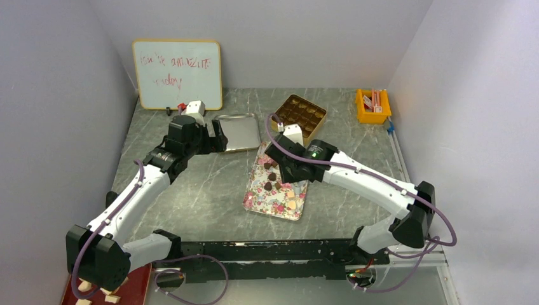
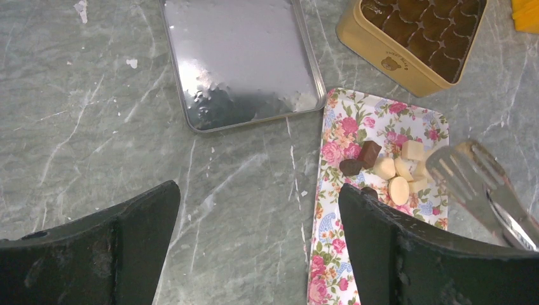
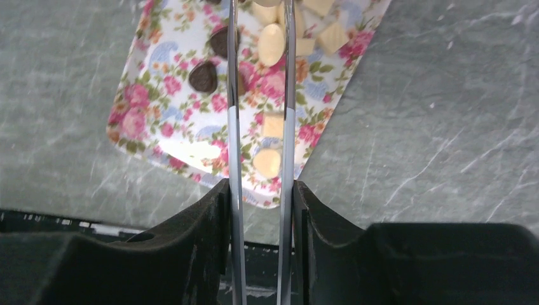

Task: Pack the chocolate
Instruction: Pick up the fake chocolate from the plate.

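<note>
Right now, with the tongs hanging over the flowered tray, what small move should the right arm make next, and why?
Probably keep the tongs closed and carry the piece they hold toward the gold box. The right gripper grips the tongs, their tips hold a brown chocolate, and the other chocolate lies on the flowered tray, not in the gold box.

Odds and ends on my bench (image 1: 191, 190)
I see a scribbled whiteboard (image 1: 177, 74) leaning against the back wall, a steel tray (image 1: 236, 132) near it, and an orange bin (image 1: 372, 106) far right.
</note>
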{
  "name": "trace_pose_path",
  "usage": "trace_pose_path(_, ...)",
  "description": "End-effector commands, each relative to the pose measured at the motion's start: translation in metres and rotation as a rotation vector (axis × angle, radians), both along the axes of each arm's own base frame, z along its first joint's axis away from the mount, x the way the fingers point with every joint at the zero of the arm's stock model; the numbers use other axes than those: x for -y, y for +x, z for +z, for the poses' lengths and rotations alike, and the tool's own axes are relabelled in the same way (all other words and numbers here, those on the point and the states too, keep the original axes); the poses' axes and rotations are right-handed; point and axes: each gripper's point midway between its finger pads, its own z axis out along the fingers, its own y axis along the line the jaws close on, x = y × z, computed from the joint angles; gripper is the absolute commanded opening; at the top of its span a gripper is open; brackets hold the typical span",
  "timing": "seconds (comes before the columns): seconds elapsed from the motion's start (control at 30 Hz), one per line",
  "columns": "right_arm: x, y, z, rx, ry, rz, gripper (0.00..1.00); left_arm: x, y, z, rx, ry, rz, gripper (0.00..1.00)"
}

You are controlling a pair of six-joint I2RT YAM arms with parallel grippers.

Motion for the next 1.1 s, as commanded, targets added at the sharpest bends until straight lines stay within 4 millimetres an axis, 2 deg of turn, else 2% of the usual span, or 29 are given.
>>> trace_pose_path(0.0,0.013,0.043,0.019,0.117,-0.010,-0.077,0.00,-0.001,-0.003,0.008,0.016,-0.011,-0.003,1.00)
trace_pose_path(0.23,0.053,0.111,0.023,0.186,0.009,-0.172,0.00,-0.004,-0.008,0.006,0.000,0.014,-0.009,1.00)
trace_pose_path(0.37,0.066,0.153,0.024,0.225,-0.001,-0.208,0.00,-0.005,-0.010,0.006,-0.003,0.024,-0.013,1.00)
trace_pose_path(0.6,0.083,0.208,0.020,0.257,-0.014,-0.257,0.00,-0.005,-0.010,0.006,-0.001,0.026,-0.018,1.00)
trace_pose_path(0.8,0.100,0.237,0.009,0.255,-0.022,-0.300,0.00,-0.006,-0.010,0.005,-0.001,0.027,-0.016,1.00)
trace_pose_path(1.07,0.122,0.258,-0.005,0.244,-0.023,-0.329,0.00,-0.007,-0.011,0.001,-0.010,0.029,-0.008,1.00)
